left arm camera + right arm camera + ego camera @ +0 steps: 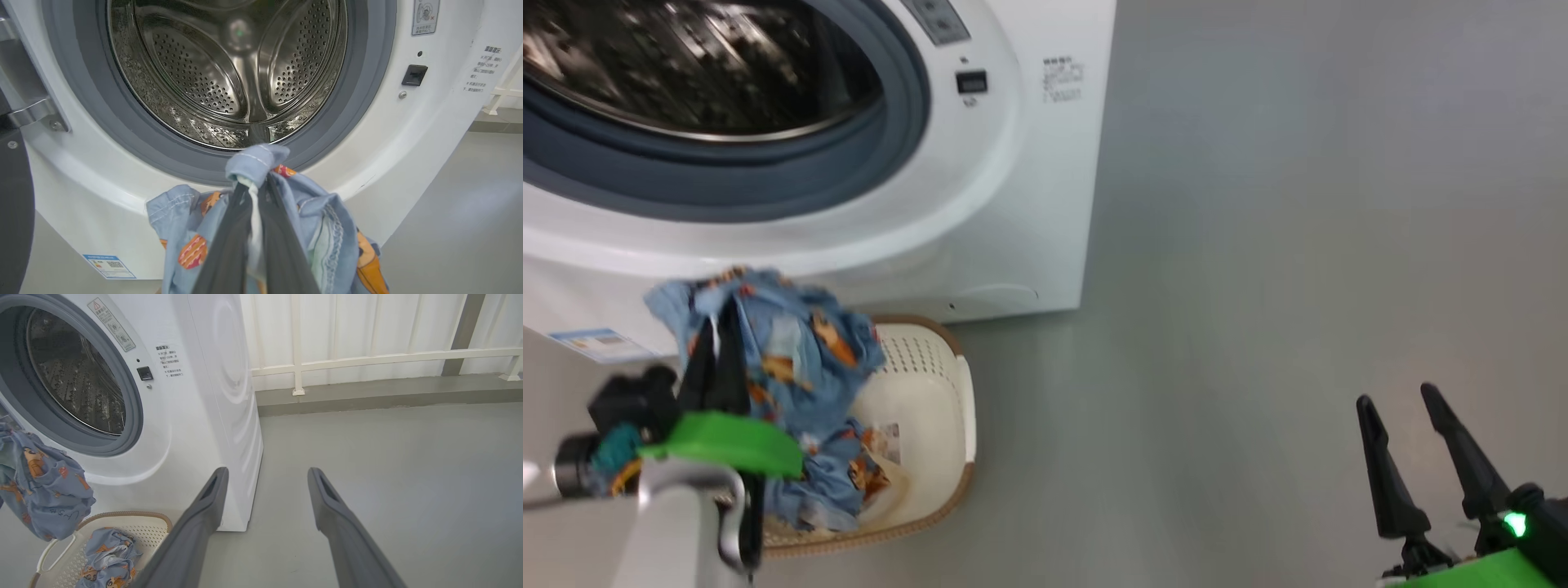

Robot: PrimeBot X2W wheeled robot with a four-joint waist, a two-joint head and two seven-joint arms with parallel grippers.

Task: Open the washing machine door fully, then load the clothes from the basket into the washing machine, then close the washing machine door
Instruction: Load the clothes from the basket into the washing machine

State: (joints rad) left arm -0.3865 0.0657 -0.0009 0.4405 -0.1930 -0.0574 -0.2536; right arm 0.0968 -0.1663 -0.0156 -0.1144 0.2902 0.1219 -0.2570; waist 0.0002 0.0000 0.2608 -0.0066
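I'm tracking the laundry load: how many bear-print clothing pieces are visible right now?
2: one piece hangs from the left gripper before the washing machine; another piece lies bundled in the basket. More may be hidden beneath.

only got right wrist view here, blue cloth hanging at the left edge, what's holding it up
Observer: The left gripper is shut on it. The left wrist view shows its fingers pinching the clothes.
Operator: anything in the drum yet
Observer: No. The drum looks like bare steel in that view.
Operator: door out of the way
Observer: Yes. The washing machine door stands swung open at that view's left edge.
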